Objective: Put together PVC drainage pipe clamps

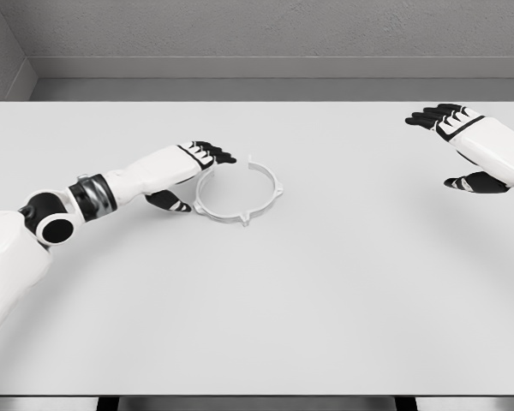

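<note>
Table (pixel 257 325): a wide pale grey surface that fills most of the head view; a grey wall stands behind it

Left arm: it comes in from the lower left and reaches toward the middle of the table, ending just at the left side of the ring

Right arm: it shows at the far right edge, well apart from the ring, and seems to rest or wait

Left hand (pixel 188 175): the dark fingers are held together and point to the right over the ring's left rim, the thumb is lower, near the table; the rim sits between them, but I cannot tell if they already pinch it or only touch it

Right hand (pixel 463 145): fingers stretched and slightly spread, thumb apart below; it holds nothing

Pipe clamp ring (pixel 238 195): white thin ring lying flat on the table, a little left of the centre; small lugs stand out on its rim, at the top, at the right and at the front

Direction of the ring: its opening faces up; it is almost round, so no clear long axis; in the view it looks wider left to right only because of the camera angle

Progress: I judge the task is at its beginning; only one clamp part is visible, no second part or pipe is seen, so joining is still to do
</note>
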`<state>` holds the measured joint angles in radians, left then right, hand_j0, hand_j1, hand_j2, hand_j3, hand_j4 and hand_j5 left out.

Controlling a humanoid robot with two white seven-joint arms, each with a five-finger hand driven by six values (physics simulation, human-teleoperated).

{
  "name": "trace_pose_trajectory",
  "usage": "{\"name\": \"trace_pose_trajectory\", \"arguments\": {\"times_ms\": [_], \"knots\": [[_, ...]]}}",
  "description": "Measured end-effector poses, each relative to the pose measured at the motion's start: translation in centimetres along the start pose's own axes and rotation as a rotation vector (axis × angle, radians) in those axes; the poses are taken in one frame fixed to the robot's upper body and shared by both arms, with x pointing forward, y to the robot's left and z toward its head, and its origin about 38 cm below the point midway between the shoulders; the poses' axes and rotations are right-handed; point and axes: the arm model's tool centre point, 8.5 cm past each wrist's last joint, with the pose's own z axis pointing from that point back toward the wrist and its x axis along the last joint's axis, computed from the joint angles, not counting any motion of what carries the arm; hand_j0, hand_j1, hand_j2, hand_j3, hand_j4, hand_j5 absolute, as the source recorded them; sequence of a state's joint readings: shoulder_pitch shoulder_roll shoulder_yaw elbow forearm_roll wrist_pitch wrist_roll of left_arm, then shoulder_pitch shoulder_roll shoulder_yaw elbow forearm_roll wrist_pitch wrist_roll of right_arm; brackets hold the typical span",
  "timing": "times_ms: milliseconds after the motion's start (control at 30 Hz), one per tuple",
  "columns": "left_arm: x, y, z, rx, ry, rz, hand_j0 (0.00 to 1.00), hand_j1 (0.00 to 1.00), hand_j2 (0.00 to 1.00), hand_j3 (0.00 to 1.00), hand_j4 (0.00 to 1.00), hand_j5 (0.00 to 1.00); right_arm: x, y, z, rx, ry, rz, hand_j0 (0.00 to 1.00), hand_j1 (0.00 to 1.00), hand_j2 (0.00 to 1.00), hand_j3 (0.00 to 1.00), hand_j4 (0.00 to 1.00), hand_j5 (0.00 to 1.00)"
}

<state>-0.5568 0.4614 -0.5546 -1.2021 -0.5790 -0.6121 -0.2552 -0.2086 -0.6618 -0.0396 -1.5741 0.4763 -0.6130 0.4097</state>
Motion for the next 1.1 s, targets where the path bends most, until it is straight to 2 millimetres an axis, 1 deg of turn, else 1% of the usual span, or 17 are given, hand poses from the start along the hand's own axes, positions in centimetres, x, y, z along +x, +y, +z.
{"name": "trace_pose_trajectory", "arguments": {"times_ms": [200, 467, 733, 1100], "knots": [[0.3, -0.3, -0.5, -0.005, -0.005, -0.004, 1.0, 1.0, 1.0, 1.0, 1.0, 1.0, 0.0, 0.0, 0.0, 0.0, 0.0, 0.0, 1.0, 1.0, 1.0, 1.0, 1.0, 1.0], [0.4, -0.3, -0.7, -0.005, -0.007, -0.007, 1.0, 1.0, 1.0, 1.0, 1.0, 1.0, 0.0, 0.0, 0.0, 0.001, 0.0, 0.0, 1.0, 1.0, 1.0, 1.0, 1.0, 1.0], [1.0, -0.4, -1.5, 0.002, -0.022, -0.003, 1.0, 1.0, 1.0, 1.0, 1.0, 1.0, 0.0, 0.0, 0.0, 0.0, 0.0, 0.0, 1.0, 1.0, 1.0, 1.0, 1.0, 1.0], [1.2, -0.3, -1.8, 0.006, -0.027, -0.003, 1.0, 1.0, 1.0, 1.0, 1.0, 1.0, 0.0, 0.0, 0.0, 0.0, 0.0, 0.0, 1.0, 1.0, 1.0, 1.0, 1.0, 1.0]]}}
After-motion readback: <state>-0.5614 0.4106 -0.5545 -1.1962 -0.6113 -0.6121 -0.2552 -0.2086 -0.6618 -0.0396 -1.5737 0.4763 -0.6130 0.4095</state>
